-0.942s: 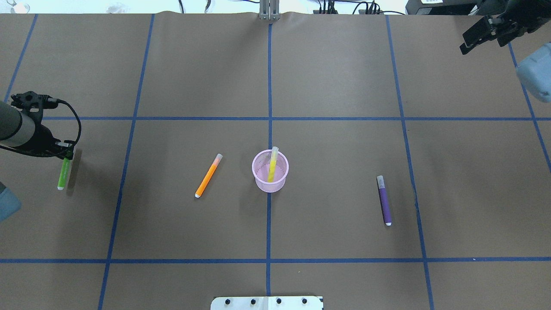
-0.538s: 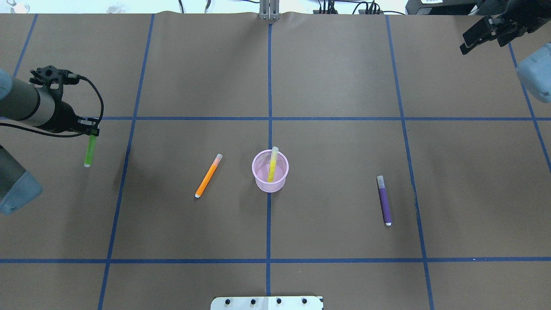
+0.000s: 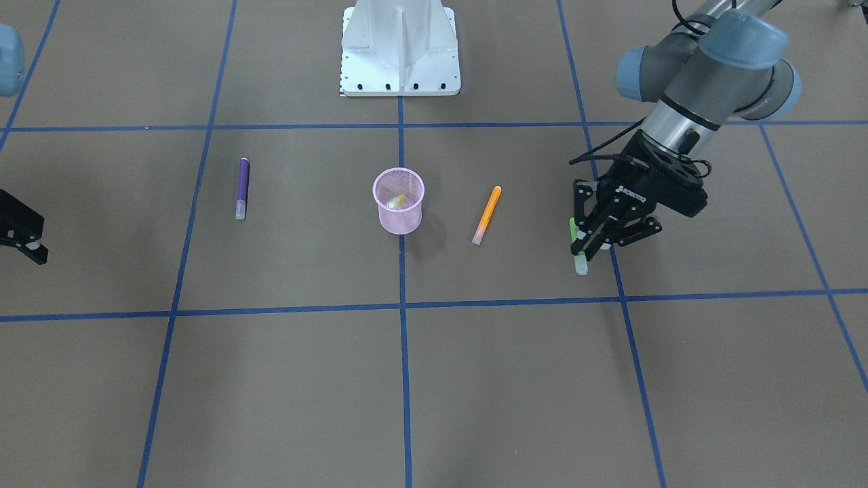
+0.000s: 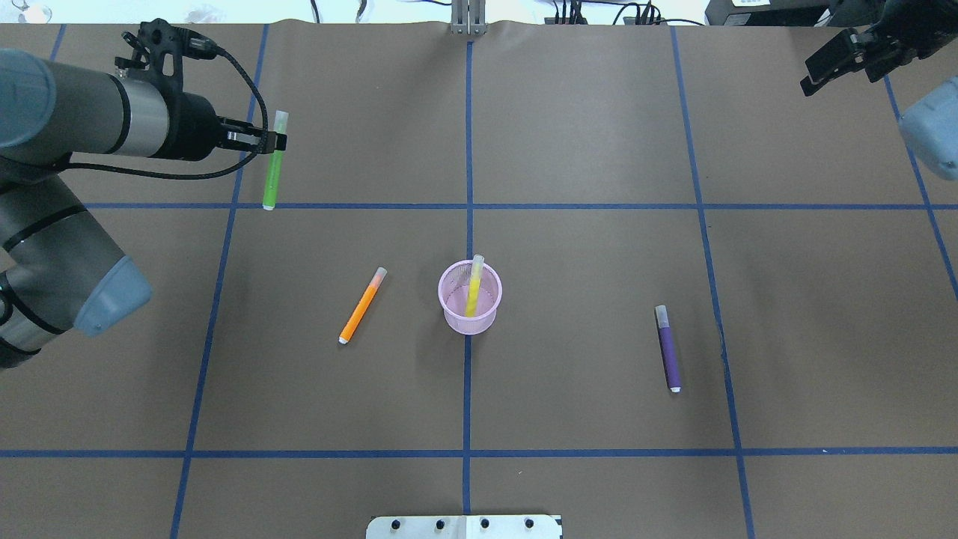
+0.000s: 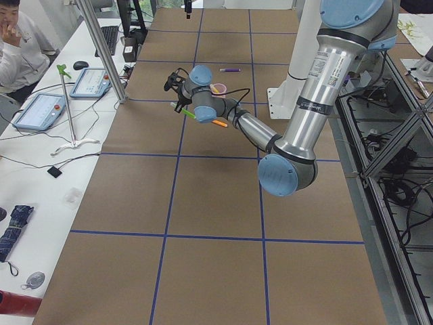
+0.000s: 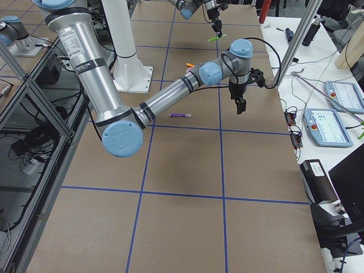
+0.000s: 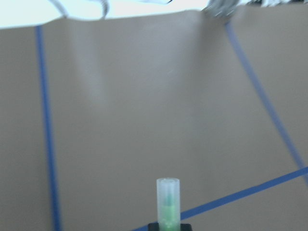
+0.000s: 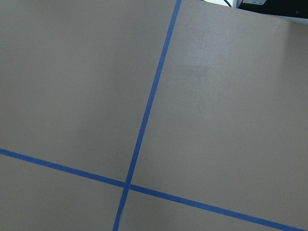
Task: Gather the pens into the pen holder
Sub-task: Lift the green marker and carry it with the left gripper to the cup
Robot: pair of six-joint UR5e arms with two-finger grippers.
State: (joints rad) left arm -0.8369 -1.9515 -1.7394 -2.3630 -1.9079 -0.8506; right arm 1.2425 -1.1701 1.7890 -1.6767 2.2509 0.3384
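Change: the green pen [image 4: 272,171] is being carried through the air, no longer low at the table's left edge as it was a moment ago; across the overhead views it is being shifted step by step inward, toward the middle.
Left gripper [image 4: 274,140]: is being kept clenched on the green pen just below its pale cap, so that the pen is being held roughly level with its coloured end pointing toward the near side; in the wrist view the cap [image 7: 168,190] is being seen rising from between the jaws.
Right gripper [image 4: 838,78]: is being held idle at the far right corner, holding nothing, its jaws appearing parted.
Pen holder [image 4: 469,318]: is being left standing on the middle blue tape line, between two crossings, with the yellow pen [image 4: 474,289] leaning inside it.
Green pen's place: is being held well apart from the holder, on the left arm's side; in the front-facing view the orange pen [image 3: 487,215] is lying between the two.
Pens still on the table [image 4: 584,150]: the orange pen and the purple pen [image 4: 667,350] are being left flat, one on each side of the holder.
Meaning for the task: the pickup is judged done and the transfer under way; one pen is counted as collected, a second is being brought over, and two are being left for later.
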